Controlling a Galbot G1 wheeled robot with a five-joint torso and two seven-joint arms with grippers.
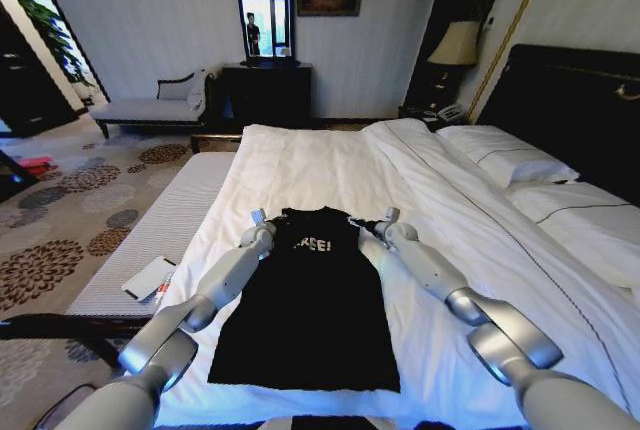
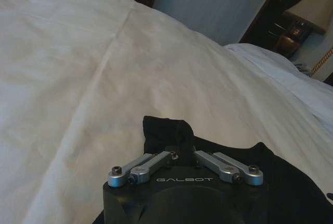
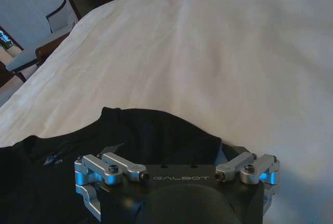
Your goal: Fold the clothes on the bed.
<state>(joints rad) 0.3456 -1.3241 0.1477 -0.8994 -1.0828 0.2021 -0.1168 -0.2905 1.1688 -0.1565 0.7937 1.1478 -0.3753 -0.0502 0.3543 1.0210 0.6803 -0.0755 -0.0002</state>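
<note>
On the bed (image 1: 300,165), near its left edge, the T-shirt (image 1: 310,320) lies flat, collar far; left gripper (image 1: 259,220) and right gripper (image 1: 385,220) sit at its shoulders, the left apparently pinching fabric, the right still open, probably to fold the top toward the hem

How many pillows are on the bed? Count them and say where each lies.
2. One pillow lies by the headboard, farther from the robot; the other pillow lies beside it, nearer. More may sit past the picture's edge.
</note>
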